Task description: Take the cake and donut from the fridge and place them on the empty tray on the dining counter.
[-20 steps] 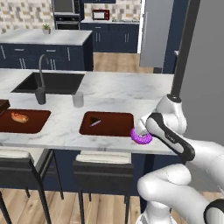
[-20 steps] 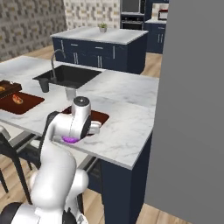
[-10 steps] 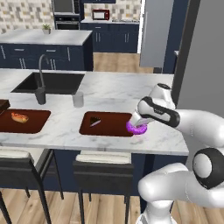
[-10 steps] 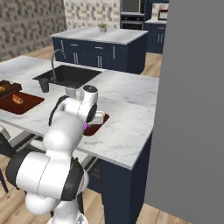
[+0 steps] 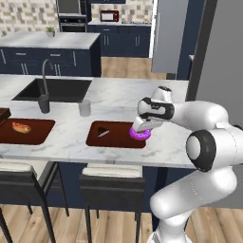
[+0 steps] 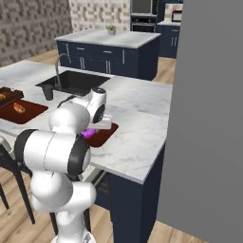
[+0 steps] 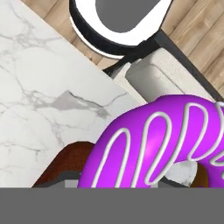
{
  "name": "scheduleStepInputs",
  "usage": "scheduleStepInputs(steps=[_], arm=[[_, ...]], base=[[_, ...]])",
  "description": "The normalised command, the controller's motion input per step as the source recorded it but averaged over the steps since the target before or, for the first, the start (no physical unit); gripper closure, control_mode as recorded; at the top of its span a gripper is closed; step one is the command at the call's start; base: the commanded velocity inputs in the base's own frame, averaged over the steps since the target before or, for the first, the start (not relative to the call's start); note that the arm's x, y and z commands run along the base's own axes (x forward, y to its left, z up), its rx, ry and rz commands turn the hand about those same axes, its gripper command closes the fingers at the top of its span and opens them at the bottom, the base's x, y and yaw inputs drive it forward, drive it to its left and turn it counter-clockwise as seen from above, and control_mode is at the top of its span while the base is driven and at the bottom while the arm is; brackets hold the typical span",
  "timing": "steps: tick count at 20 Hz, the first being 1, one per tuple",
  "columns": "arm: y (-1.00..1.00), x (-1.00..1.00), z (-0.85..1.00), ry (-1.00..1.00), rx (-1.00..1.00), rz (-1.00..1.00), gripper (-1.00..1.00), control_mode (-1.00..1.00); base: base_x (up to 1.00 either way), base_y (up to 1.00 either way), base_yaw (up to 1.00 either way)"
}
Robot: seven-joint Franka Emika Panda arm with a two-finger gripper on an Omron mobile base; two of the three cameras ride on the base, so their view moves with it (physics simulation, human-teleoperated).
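Claw: the gripper [image 5: 141, 128] sits right of centre in the left base view, clamped on the donut [image 5: 140, 134], which hangs just under the hand at the right end of the tray [image 5: 111, 138].
Change from earlier: a second ago the hand and donut hung off the near right corner of the tray, low by the counter's front edge; now the arm has swung up and left, and the donut is over the tray's right end. The base cameras show the same counter as before.
Donut, look: bright purple-magenta icing with thin white looping lines across it; in the hand view it fills the lower right of the frame [image 7: 162, 144], its ring hole showing pale beneath.
Donut, contact: whether it touches the tray or hangs just above it I cannot tell.
Donut, right base view: a sliver of purple [image 6: 88, 134] peeks out beside the arm's white elbow, left of centre.
Cake: a small dark slice [image 5: 102, 132] lies on the left half of the same tray, apart from the donut.
Tray: dark reddish-brown, rounded corners, near the front edge of the dining counter [image 5: 71, 142], centre of the left base view.
Other tray: a matching one [image 5: 33, 135] at the left edge carries an orange hot-dog-like food [image 5: 21, 126].
Counter: white-grey marble with a black sink [image 5: 61, 90] and a faucet [image 5: 44, 84] at upper left.
Stools: two dark stools with pale seats [image 5: 111, 171] stand below the counter edge.
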Motion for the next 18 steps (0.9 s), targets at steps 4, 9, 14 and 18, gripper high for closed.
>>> scheduleStepInputs(steps=[4, 9, 14, 18], arm=[[0.15, 0.36, -0.44, 0.0, 0.0, 0.0, 1.0, -1.0], [0.32, 0.52, -0.15, 0.0, -0.03, 0.0, 1.0, -1.0], [0.15, 0.61, -0.33, 0.0, -0.05, 0.01, 1.0, -1.0], [0.0, 0.61, -0.48, 0.0, -0.02, 0.07, 1.0, -1.0]], base=[[0.0, 0.0, 0.0], [0.0, 0.0, 0.0], [0.0, 0.0, 0.0], [0.0, 0.0, 0.0]])
